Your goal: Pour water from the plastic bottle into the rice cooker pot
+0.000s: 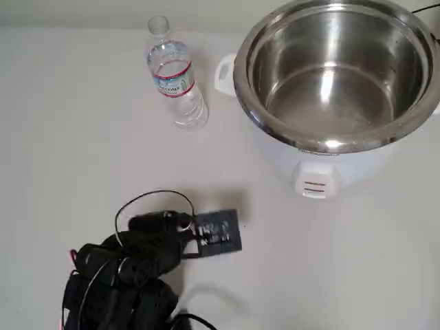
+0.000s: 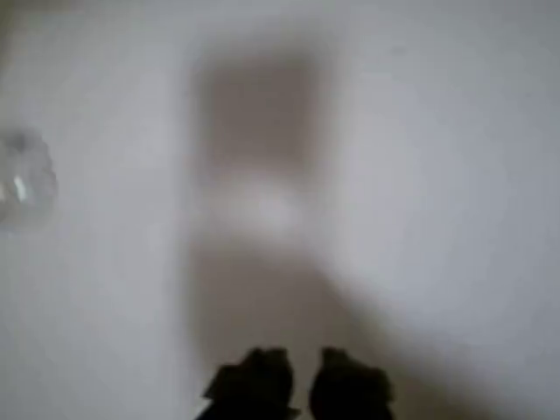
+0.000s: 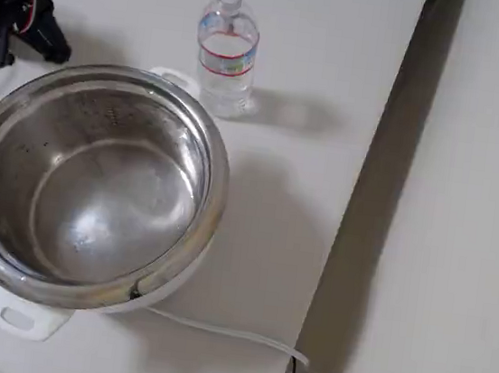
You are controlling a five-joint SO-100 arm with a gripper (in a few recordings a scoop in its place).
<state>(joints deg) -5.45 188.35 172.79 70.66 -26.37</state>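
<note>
White table (image 1: pixel 82 137) stretches under me, bare and matte, with the bottle (image 1: pixel 175 75) standing upright near its far edge in the overhead view and the pot (image 1: pixel 337 72) just beside it to the right, shiny inside its white cooker body, the two close but not touching. My gripper (image 1: pixel 218 232) hangs low over the table well short of both, and in the wrist view my two dark fingertips (image 2: pixel 254 385) sit side by side with only a thin gap, nearly shut and holding nothing. At that blurred view's left edge the bottle (image 2: pixel 24 179) is a pale smudge, and a white cord (image 3: pixel 231 333) trails from the cooker in the fixed view.
</note>
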